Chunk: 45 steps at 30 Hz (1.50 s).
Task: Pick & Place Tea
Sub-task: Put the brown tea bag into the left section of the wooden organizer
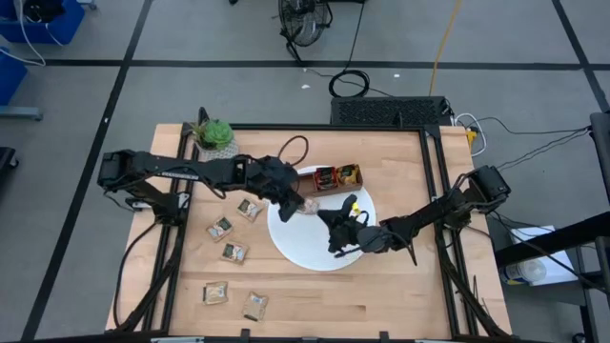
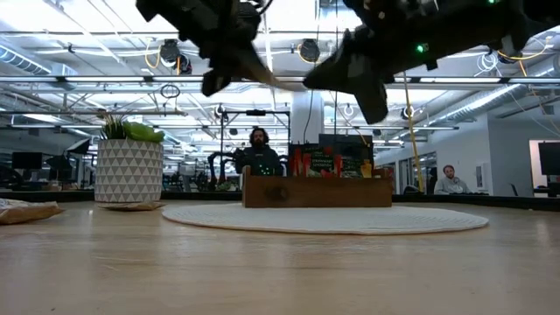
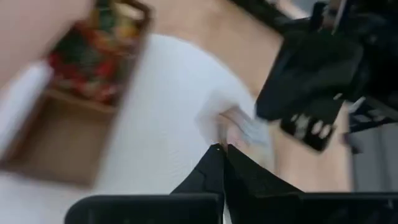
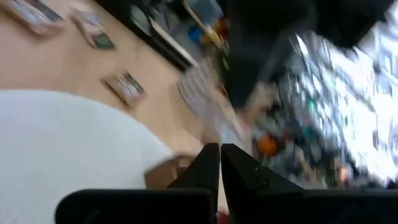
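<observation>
Held above the plate (image 1: 286,238): left tool (image 3: 222,148) pinched shut on one sachet (image 3: 239,127), right tool (image 4: 219,148) shut, still holding the sachet's other end; we judge this corner grip may slip.

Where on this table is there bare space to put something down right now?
The light wooden table is bare along its front right, beside the big round white plate. The front left is dotted with small flat tea sachets. Both grippers crowd the plate near the brown wooden tray.
</observation>
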Motion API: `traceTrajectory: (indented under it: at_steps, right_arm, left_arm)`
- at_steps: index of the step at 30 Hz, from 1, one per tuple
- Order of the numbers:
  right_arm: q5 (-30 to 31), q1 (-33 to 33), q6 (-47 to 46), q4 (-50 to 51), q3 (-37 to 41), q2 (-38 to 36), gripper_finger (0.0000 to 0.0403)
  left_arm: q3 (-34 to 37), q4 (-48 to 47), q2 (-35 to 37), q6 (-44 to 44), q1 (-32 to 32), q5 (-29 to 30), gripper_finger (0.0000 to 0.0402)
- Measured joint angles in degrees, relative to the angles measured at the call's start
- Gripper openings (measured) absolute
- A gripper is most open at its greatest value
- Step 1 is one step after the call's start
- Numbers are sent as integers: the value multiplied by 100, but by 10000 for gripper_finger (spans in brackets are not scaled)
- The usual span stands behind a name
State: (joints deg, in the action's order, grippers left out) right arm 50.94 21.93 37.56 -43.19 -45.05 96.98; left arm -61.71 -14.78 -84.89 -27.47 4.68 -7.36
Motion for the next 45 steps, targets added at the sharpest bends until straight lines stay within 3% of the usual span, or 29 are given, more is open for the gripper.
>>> traceTrajectory:
  at_steps: [6, 11, 17, 24, 30, 35, 45]
  right_arm:
    - [123, 207, -1114, 805, 12, -100, 34]
    - [-29, 339, -1586, 1014, 173, -464, 44]
    - [-16, 249, -1885, 955, 912, -1589, 45]
    - [-5, 162, -2061, 470, 1995, -2809, 45]
    - [-4, 169, -2190, -217, 2881, -3381, 45]
    - [-5, 169, -2334, -498, 3292, -3531, 45]
    - [-18, 177, -2355, -403, 3361, -3566, 45]
  left_arm:
    - [0, -559, 456, 911, 57, 1006, 2]
    - [-58, -706, 492, 1926, 353, 1054, 1]
    - [-991, -1981, -414, 2120, 989, 975, 1]
    - [-2566, -3195, -1931, 2824, 1010, 927, 1]
    - [-3477, -3879, -2704, 3450, 1014, 1026, 1]
    - [-3644, -4038, -2984, 3632, 1091, 966, 0]
    - [-3639, -4155, -3284, 3730, 1087, 887, 1]
